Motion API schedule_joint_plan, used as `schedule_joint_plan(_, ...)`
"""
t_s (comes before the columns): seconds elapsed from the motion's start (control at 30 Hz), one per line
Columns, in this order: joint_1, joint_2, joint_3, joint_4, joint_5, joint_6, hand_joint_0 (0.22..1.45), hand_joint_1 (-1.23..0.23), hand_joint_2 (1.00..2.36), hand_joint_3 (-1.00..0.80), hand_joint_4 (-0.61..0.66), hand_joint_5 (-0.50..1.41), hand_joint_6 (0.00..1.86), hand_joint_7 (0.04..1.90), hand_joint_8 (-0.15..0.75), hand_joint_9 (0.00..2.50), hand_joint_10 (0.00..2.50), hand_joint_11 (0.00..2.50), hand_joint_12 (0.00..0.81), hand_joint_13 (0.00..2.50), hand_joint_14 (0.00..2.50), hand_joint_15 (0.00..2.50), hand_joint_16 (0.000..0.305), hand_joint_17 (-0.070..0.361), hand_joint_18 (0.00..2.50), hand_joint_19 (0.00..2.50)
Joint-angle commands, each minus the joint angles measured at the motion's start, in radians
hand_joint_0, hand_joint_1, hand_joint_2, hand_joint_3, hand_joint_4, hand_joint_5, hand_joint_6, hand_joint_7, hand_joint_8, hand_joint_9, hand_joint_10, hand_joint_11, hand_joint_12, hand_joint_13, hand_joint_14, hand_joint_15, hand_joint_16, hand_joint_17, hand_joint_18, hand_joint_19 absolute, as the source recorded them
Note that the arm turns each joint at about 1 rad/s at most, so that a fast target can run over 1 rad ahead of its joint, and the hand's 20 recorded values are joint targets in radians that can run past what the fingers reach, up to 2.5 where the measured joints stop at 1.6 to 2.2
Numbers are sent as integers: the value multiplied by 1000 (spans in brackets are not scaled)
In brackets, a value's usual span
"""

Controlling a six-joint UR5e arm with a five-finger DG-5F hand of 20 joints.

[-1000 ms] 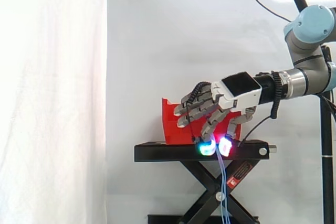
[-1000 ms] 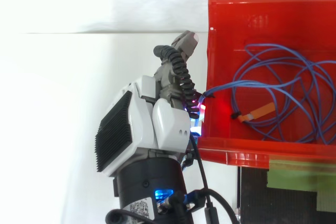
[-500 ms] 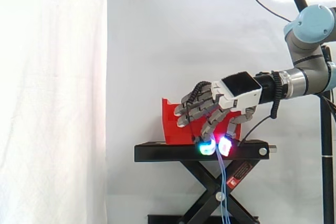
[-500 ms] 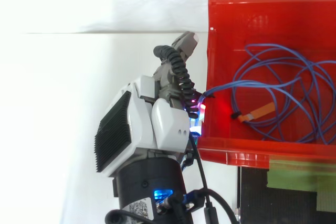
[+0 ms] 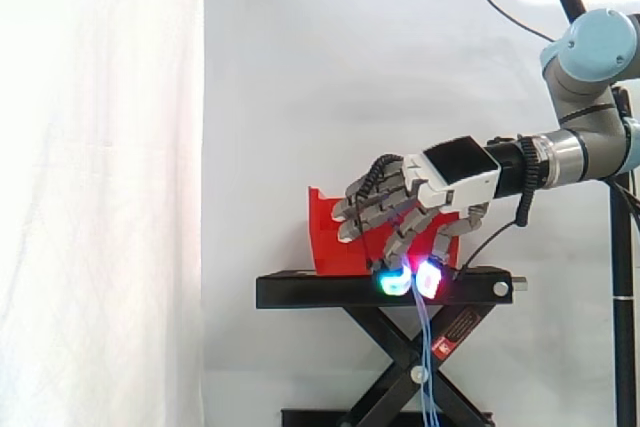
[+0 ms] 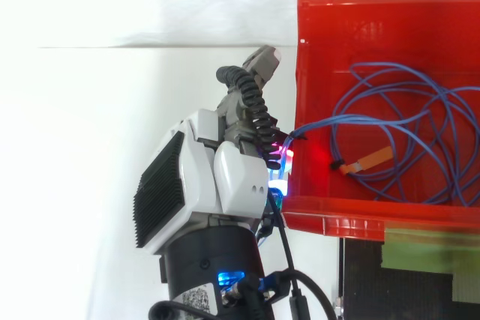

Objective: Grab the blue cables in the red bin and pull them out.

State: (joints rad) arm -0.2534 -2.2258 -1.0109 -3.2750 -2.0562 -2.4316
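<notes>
Looks like the pulling-out part of the job, only just begun. Gripping with the hand (image 5: pixel 455 175) just outside the near wall of the red bin (image 6: pixel 375 13), up on the black stand (image 5: pixel 300 292). Fingers only loosely bent, with the glowing fingertips (image 5: pixel 392 283) squeezed together on a bit of the blue cables (image 6: pixel 337 119). From above, easy to follow that one bit up from the pile, over the bin's wall and into the pinch. From the side, easy to spot loose blue ends hanging straight down from the pinch, past the edge of the stand. Not much out so far, though: can see most of the loops lying in a big messy ring on the floor of the bin, with a small orange tag (image 6: pixel 371 159) among them. Next, probably best to keep the squeeze firm and pull away from the bin, and a bit up too, so as to lift the strand clear of the wall and not drag hard on the edge. Needs a long, smooth pull to bring the whole ring out. Worth watching for loops catching on each other or on the rim, and for tipping or sliding the bin along.
</notes>
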Motion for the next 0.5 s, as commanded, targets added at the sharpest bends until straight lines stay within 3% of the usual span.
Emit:
schedule_joint_plan(0.0, 0, 0, 0, 1, 1, -1, 735, -995, 1000, -1000, 22, 1013, 217, 863, 228, 586, 3, 109, 341, 442, 7, 194, 47, 106, 407, 303)
schedule_joint_plan(0.47, 0, 0, 0, 0, -1, -1, 706, -979, 1000, -1000, 49, 1046, 96, 900, 239, 588, 4, 115, 349, 443, 7, 195, 49, 109, 409, 309)
